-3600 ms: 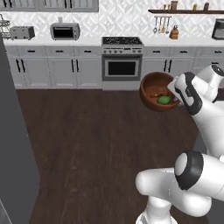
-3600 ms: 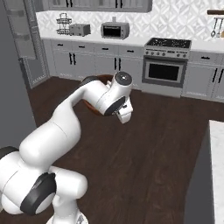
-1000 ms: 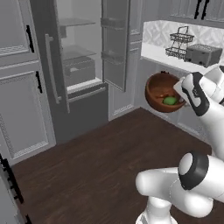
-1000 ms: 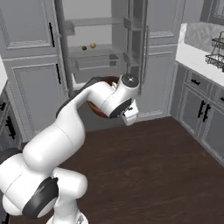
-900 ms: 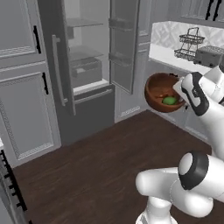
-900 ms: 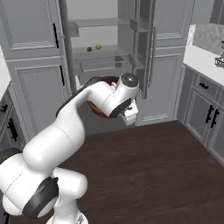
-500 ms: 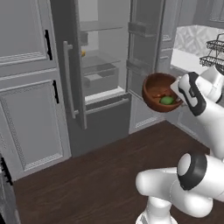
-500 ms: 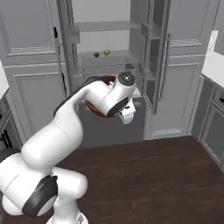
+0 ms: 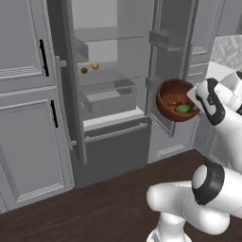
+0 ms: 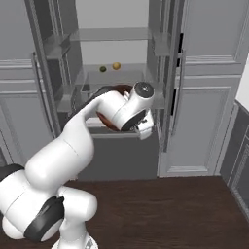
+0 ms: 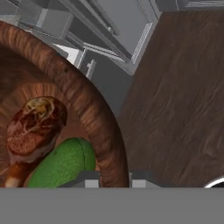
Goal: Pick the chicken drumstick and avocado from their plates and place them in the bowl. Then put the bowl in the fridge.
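Note:
My gripper [image 11: 114, 180] is shut on the rim of the reddish-brown wooden bowl [image 11: 97, 117] and holds it up in the air. Inside the bowl lie the chicken drumstick [image 11: 34, 126] and the green avocado [image 11: 65, 164], side by side. In the left base view the bowl [image 9: 171, 96] hangs in front of the open fridge [image 9: 94, 21], by its right door, with the avocado [image 9: 182, 108] showing over the rim and the gripper [image 9: 193, 101] on the bowl's right edge. The right base view has the bowl [image 10: 105, 120] half hidden behind my wrist. The plates are out of view.
The fridge [image 10: 112, 14] stands open straight ahead, with glass shelves and door bins on both sides. A small orange ball [image 9: 95, 65] and a small dark ball [image 9: 84, 70] rest on a middle shelf. Grey cabinets flank it. Dark wood floor [image 9: 94, 208] lies below.
The whole picture has swung round as the base moved: the open fridge now stands nearer and more to the middle. The bowl stays in my grip with both foods inside.

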